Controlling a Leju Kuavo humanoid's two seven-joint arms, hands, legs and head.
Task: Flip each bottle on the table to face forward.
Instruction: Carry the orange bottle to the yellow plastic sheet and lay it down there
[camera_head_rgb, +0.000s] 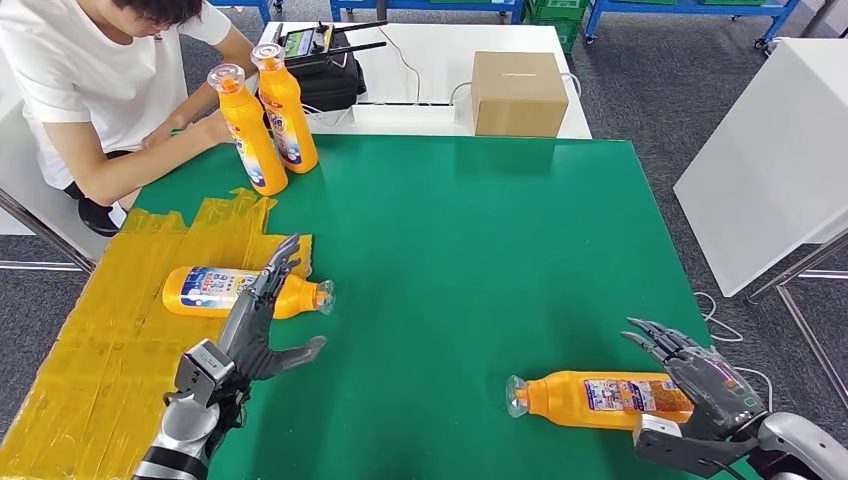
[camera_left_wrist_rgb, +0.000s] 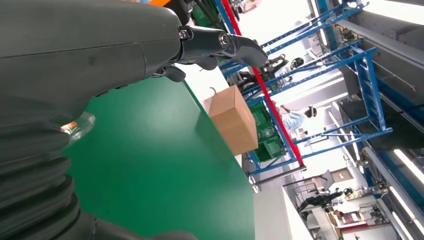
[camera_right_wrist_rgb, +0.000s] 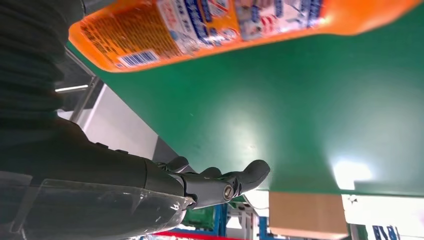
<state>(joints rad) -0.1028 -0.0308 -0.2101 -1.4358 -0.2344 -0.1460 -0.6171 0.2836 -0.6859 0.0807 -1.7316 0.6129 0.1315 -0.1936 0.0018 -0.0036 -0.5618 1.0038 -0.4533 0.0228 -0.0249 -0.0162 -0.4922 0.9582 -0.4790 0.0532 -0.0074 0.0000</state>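
An orange bottle (camera_head_rgb: 212, 291) lies on its side on the yellow tape patch, clear cap (camera_head_rgb: 325, 296) pointing right. My left hand (camera_head_rgb: 255, 328) hovers open just in front of it, fingers reaching over its neck. A second orange bottle (camera_head_rgb: 600, 397) lies on the green table (camera_head_rgb: 480, 240) near the front right, cap (camera_head_rgb: 516, 396) pointing left; its label shows in the right wrist view (camera_right_wrist_rgb: 220, 25). My right hand (camera_head_rgb: 700, 385) is open beside that bottle's base, fingers spread. Two more orange bottles (camera_head_rgb: 252, 130) (camera_head_rgb: 287, 107) stand upright at the back left.
A person (camera_head_rgb: 90, 90) sits at the back left corner, hands near the upright bottles. A cardboard box (camera_head_rgb: 518, 92) and a black device (camera_head_rgb: 325, 62) sit on the white table behind. A white table (camera_head_rgb: 770, 150) stands to the right.
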